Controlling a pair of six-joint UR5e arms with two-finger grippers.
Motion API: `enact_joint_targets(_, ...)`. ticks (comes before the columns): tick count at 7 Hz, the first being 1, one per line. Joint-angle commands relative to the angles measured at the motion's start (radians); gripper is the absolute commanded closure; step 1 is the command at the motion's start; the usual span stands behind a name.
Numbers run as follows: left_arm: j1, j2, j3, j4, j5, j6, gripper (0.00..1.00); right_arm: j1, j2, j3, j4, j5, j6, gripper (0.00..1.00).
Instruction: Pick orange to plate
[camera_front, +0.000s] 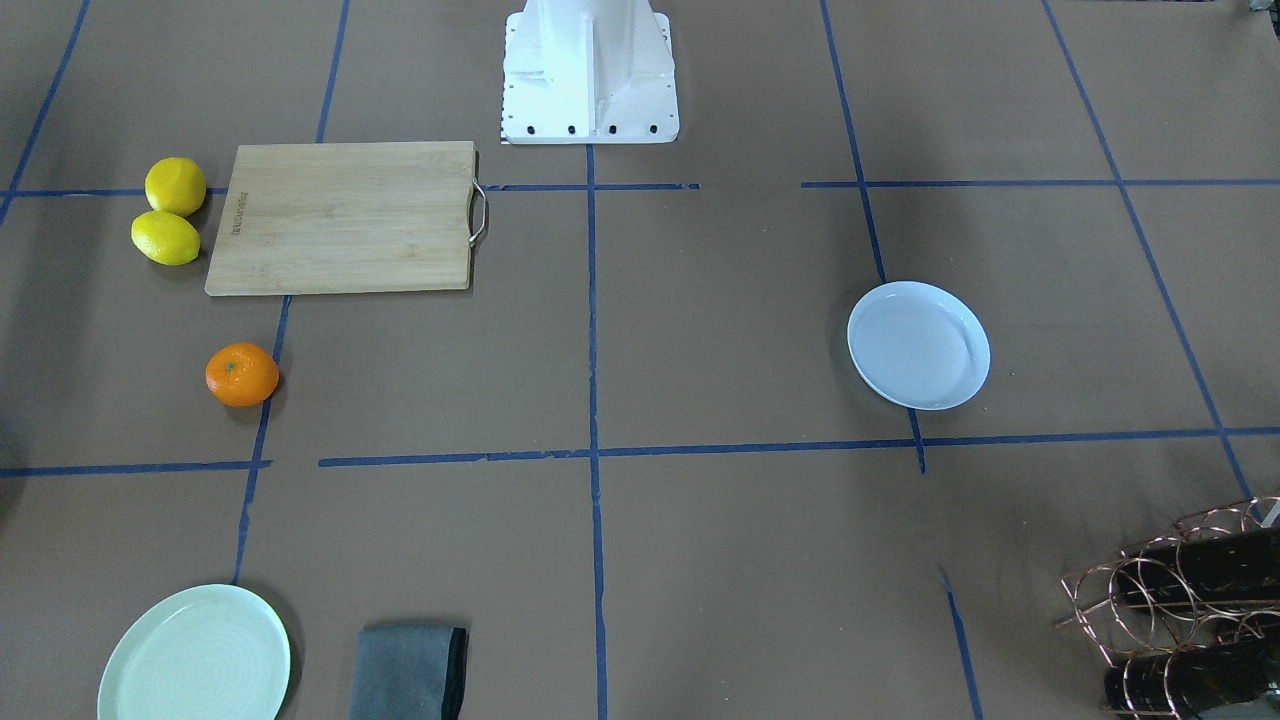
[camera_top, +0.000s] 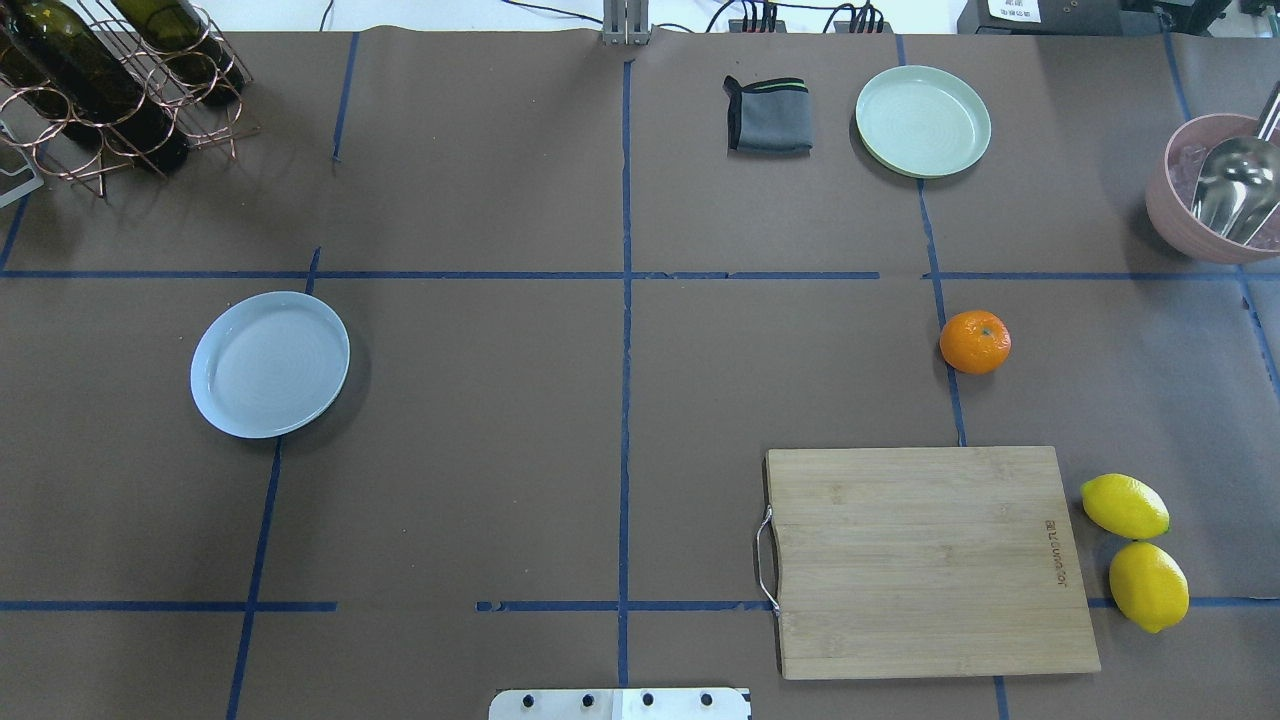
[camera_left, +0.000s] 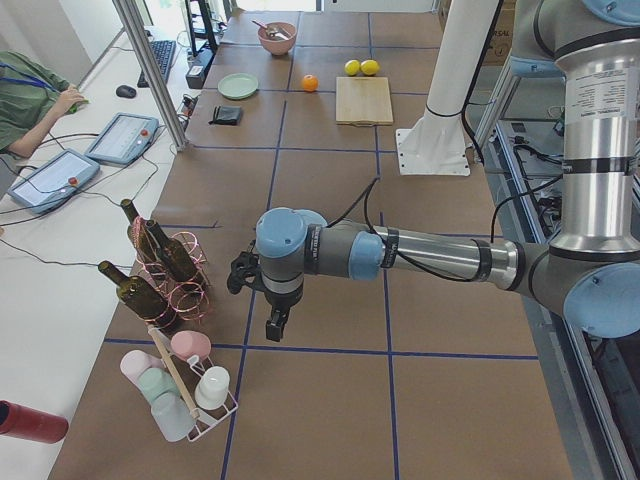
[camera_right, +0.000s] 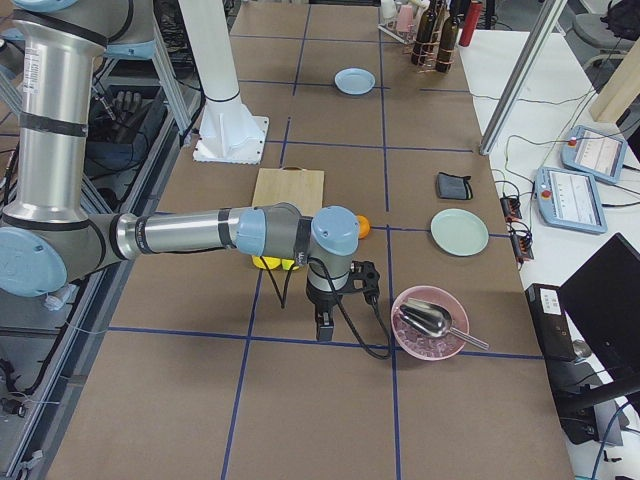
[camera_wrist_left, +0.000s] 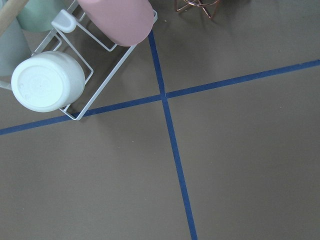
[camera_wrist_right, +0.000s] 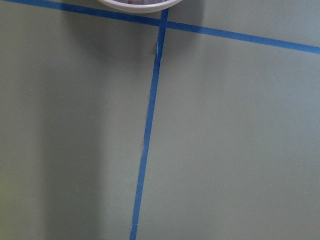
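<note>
1. Orange (camera_top: 975, 342): set on the brown table paper just beside a blue tape line, between the mint-green plate (camera_top: 922, 120) and the bamboo cutting board (camera_top: 925, 560).
2. Plate (camera_top: 270, 364): bluish-white, placed well apart from the orange on the table's other half.
3. Right gripper (camera_right: 323, 328): pointed down over the table, well apart from the orange. It is open.
4. Left gripper (camera_left: 275, 325): pointed down, well apart from the orange. It is open.
5. Writing: a mark is branded along the board's edge, too small to be read.
</note>
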Motion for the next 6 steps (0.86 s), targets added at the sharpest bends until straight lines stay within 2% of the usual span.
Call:
enact_joint_targets(1, 0.0, 0.001, -0.033, -0.003, 0.008, -0.002, 0.0, 0.0, 0.002, 0.003, 0.002, 0.0, 0.001, 0.0)
enact_joint_targets(3, 0.003, -0.005, -0.035, -0.017, 0.011, -0.002, 0.0, 0.0, 0.011, 0.005, 0.065, 0.018, 0.002, 0.0)
enact_joint_targets(4, 0.017, -0.009, -0.035, -0.056, 0.034, -0.003, 0.0, 0.0, 0.012, 0.006, 0.078, 0.07, -0.003, 0.0)
enact_joint_targets(5, 0.024, -0.028, -0.036, -0.165, 0.032, 0.0, 0.0, 0.0, 0.012, 0.009, 0.16, 0.084, 0.004, 0.0)
enact_joint_targets(6, 0.034, -0.06, 0.011, -0.421, 0.037, -0.011, 0.0, -0.002, 0.012, 0.006, 0.219, 0.097, 0.01, 0.0)
